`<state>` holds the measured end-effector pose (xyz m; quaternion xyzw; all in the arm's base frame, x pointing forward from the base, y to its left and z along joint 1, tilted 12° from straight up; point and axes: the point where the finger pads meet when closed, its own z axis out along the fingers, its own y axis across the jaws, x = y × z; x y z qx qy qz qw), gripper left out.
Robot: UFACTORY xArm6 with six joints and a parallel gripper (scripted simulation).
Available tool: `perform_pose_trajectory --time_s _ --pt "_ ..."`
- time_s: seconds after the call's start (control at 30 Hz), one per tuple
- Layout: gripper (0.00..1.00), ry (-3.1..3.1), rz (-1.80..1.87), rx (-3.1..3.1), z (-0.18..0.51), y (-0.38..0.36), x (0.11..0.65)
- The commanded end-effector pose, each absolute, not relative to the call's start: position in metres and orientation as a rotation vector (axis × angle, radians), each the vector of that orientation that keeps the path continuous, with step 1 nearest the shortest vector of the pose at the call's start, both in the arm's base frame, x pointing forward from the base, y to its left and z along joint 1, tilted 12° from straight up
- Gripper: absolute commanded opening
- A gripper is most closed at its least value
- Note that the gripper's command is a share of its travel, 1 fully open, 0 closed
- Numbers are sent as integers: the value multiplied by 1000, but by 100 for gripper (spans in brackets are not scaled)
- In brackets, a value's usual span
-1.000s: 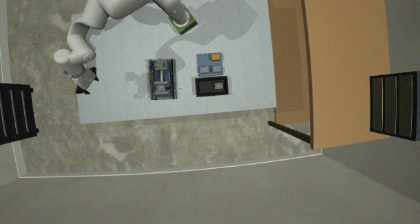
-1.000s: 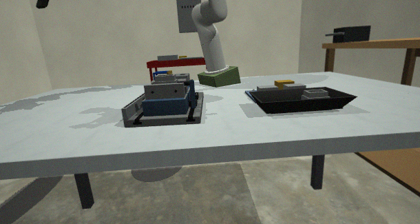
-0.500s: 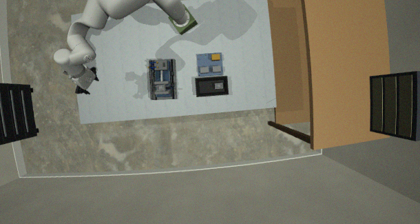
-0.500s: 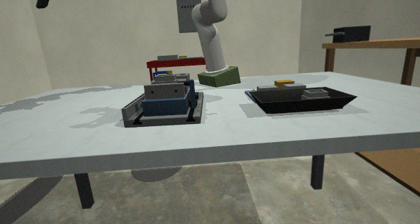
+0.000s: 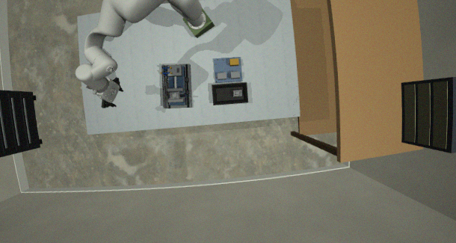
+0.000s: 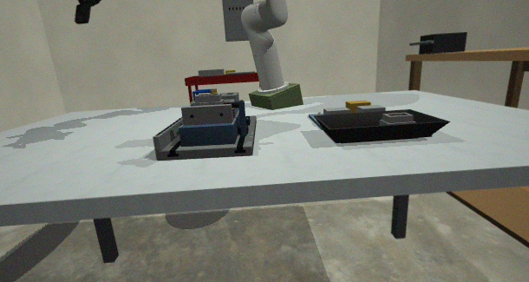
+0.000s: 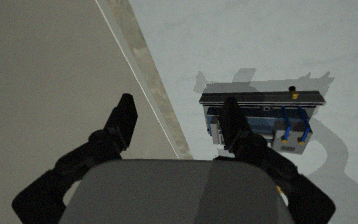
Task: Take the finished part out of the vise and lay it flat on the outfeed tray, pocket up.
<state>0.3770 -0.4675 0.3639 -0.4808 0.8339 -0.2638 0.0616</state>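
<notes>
My gripper (image 5: 113, 95) is open and empty, high above the left edge of the table, far left of the vise (image 5: 178, 85). In the exterior view the gripper (image 6: 58, 1) is at the top left, well above the vise (image 6: 208, 124). In the wrist view the fingers stand wide apart, with the vise (image 7: 262, 117) far below on the right. The black outfeed tray (image 5: 229, 93) stands right of the vise. A grey part (image 5: 238, 93) lies flat on its floor, and its pocket faces up in the exterior view (image 6: 396, 116).
A blue tray (image 5: 227, 69) with grey blanks and a yellow block (image 5: 234, 61) sits behind the black tray. The arm's green base (image 5: 198, 25) is at the table's back. A red rack (image 6: 221, 78) stands behind the vise. A wooden table (image 5: 374, 68) is to the right.
</notes>
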Motion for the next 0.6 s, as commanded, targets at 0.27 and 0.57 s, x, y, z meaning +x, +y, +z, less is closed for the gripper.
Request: perform_pose_trajectory --time_s 0.27,0.57 --pt "100 2516 -633 -1599 316 -396 415" --pt "100 2514 -551 -1682 292 -357 428"
